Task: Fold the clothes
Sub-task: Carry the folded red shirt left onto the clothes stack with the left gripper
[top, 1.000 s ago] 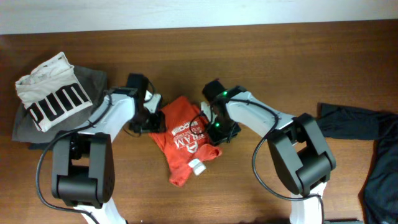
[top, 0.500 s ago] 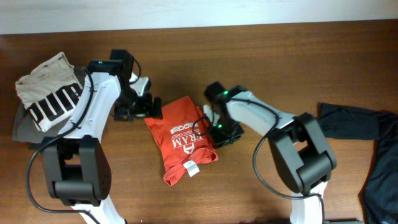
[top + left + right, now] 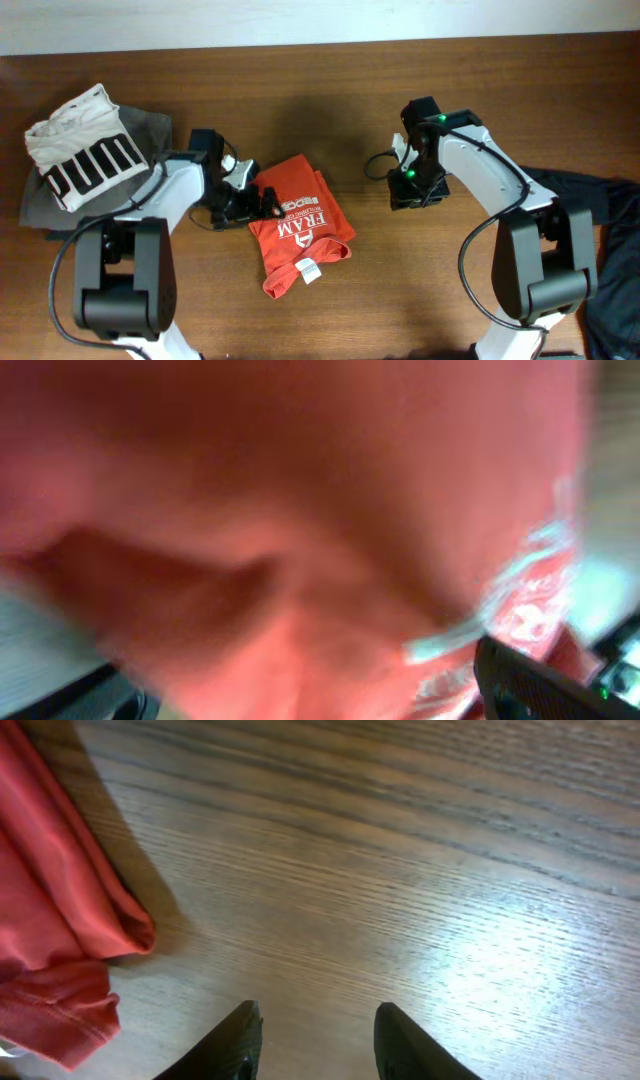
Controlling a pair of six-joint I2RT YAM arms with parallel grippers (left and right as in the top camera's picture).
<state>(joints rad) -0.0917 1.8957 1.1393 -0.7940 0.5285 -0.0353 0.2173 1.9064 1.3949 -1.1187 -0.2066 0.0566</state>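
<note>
You've got the tee [image 3: 298, 235] mid-desk [image 3: 450, 300], already folded to a small packet, print up, neck label [image 3: 308, 270] showing near the lower end. Folds look rough: bottom bunched, edges uneven. So mostly done imo. Left for you: squaring/flattening, maybe 1 more fold. L tool [image 3: 262, 203] is at the tee's left edge; jaws look spread wide over the cloth, no pinch visible (wrist view blurry). R tool [image 3: 318, 1025] is off to the right over bare desk, part-open, holding nothing.
</note>
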